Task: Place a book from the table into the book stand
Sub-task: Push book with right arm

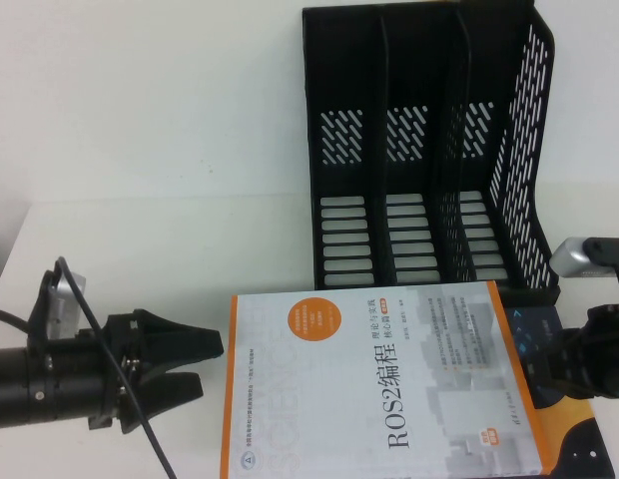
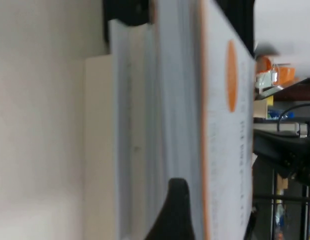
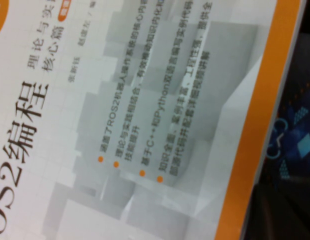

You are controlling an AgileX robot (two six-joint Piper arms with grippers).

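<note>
The book (image 1: 379,384) lies flat on the table (image 1: 140,249), its white and grey cover with the orange circle and black "ROS2" title facing up. It rests partly on a dark navy book (image 1: 581,444). My left gripper (image 1: 210,365) is open above the table, its tips just short of the book's left edge. In the left wrist view one black finger (image 2: 176,210) shows against the page edge of the book (image 2: 220,125). My right gripper (image 1: 581,351) hovers just right of the book's orange edge band (image 3: 255,150), over the navy book. The black book stand (image 1: 429,150) stands behind the book.
The navy book (image 3: 290,145) sticks out to the right from under the white one. The stand's three upright compartments hold nothing, and its front base almost meets the book's far edge. Bare white tabletop stretches left of the stand.
</note>
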